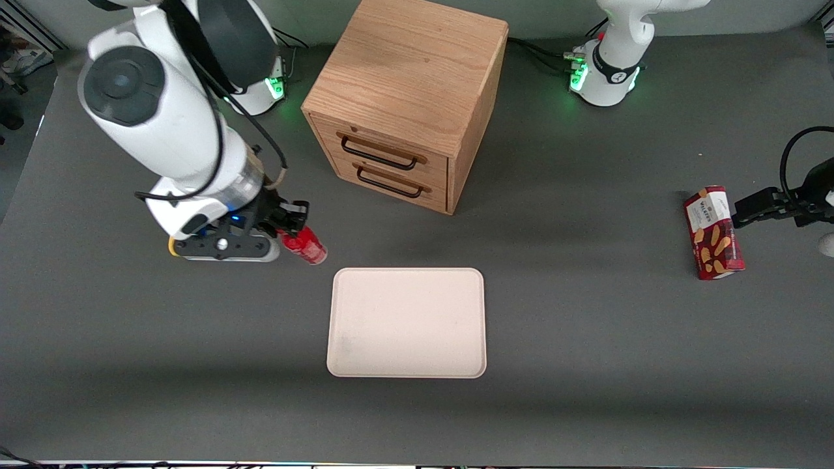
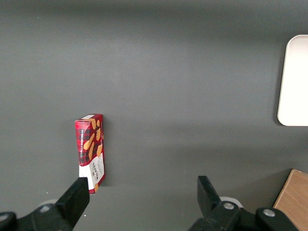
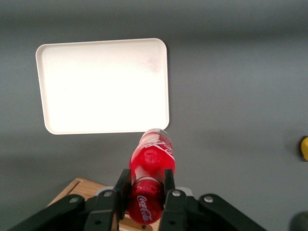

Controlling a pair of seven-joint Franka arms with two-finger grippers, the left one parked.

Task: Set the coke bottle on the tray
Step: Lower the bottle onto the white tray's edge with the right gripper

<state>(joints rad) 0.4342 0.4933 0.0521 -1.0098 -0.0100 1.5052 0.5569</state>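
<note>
A: The coke bottle (image 3: 151, 166) is showing glossy red plastic, highlights glinting along its body, held above the table between the matt black fingers (image 3: 123, 185) of the gripper (image 3: 146, 185).

B: Noting the tray (image 1: 407, 322): smooth matt cream, looking like plastic. The cabinet (image 1: 407, 98) is showing grained wood; the table (image 1: 586, 339) is looking matt grey. The snack box (image 1: 713, 232) is reading as printed card.

The gripper (image 1: 290, 225) hung above the table (image 1: 586, 365) toward the working arm's end, its fingers (image 3: 123, 185) clamped on the coke bottle (image 1: 306, 246). The tray (image 1: 407, 322) lay on the table near the fingers, nearer the front camera; the cabinet (image 1: 407, 98) stood farther from it. The snack box (image 1: 713, 233) lay well apart, toward the parked arm's end.
</note>
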